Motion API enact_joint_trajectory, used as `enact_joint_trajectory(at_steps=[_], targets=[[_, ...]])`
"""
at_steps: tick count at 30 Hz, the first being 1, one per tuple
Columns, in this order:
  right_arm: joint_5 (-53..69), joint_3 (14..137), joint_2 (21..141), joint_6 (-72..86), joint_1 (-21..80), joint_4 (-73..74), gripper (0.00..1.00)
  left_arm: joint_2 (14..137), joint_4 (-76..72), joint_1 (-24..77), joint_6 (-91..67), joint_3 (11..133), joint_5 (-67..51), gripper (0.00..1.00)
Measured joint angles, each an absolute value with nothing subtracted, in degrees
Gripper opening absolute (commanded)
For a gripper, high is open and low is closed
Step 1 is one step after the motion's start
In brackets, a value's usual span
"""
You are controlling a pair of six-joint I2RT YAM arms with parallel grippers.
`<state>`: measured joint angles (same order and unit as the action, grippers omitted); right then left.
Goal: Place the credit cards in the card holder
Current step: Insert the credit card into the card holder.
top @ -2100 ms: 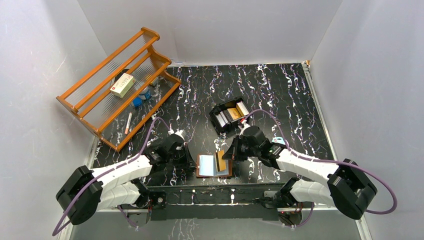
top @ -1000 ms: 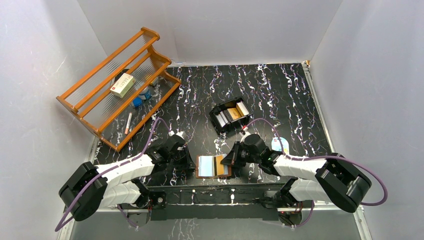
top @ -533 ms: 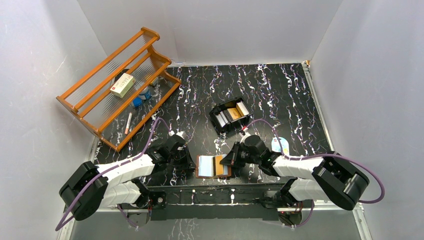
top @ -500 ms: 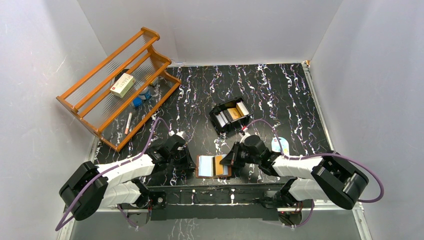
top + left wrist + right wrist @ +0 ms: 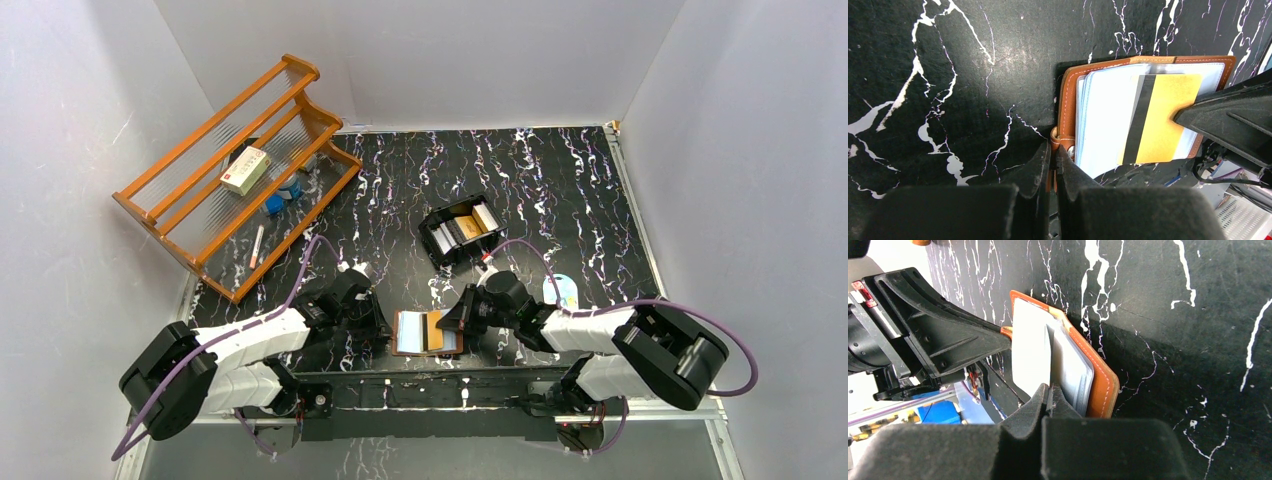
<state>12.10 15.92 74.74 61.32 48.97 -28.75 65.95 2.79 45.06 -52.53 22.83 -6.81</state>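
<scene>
The brown leather card holder (image 5: 405, 333) lies open near the front edge, pale sleeves up. My left gripper (image 5: 1053, 150) is shut on the holder's snap strap (image 5: 1062, 141) at its left edge. An orange-gold credit card (image 5: 1168, 117) with a black stripe is tilted up over the sleeves (image 5: 1103, 120), its left end among them. My right gripper (image 5: 1049, 390) is shut on that card's right edge; the card shows edge-on in the right wrist view. More credit cards (image 5: 467, 226) stand in the black tray (image 5: 432, 240).
A wooden rack (image 5: 300, 70) stands at the back left with a white box (image 5: 245, 169) and small items on it. A white-and-blue packet (image 5: 560, 291) lies right of the right wrist. The arm bases and front rail run just in front of the holder.
The right gripper has come down and slid the orange card leftwards, still tilted up over the sleeves. The left gripper and the holder have stayed put.
</scene>
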Motion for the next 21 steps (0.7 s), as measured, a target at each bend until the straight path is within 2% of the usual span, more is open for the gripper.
enact_joint_trajectory(at_steps=[5, 7, 11, 15, 21], targets=[[11.16, 15.55, 75.42, 61.67, 49.41, -30.37, 0.0, 65.93, 2.7, 45.06, -52.73, 22.76, -6.9, 0.0], [10.68, 15.49, 75.85, 61.87, 49.71, -30.76, 0.04, 65.89, 2.44, 45.06, -52.97, 22.55, -6.94, 0.0], [9.32, 16.03, 77.23, 62.22, 51.18, -30.94, 0.22, 65.67, 1.67, 44.84, -53.69, 21.93, -7.2, 0.0], [6.92, 21.17, 77.95, 61.04, 52.56, -22.2, 0.42, 65.67, 1.3, 44.84, -54.06, 21.71, -7.75, 0.0], [2.74, 26.15, 74.65, 58.41, 53.01, -9.54, 0.49, 65.67, 0.8, 44.84, -54.24, 21.43, -8.38, 0.0]])
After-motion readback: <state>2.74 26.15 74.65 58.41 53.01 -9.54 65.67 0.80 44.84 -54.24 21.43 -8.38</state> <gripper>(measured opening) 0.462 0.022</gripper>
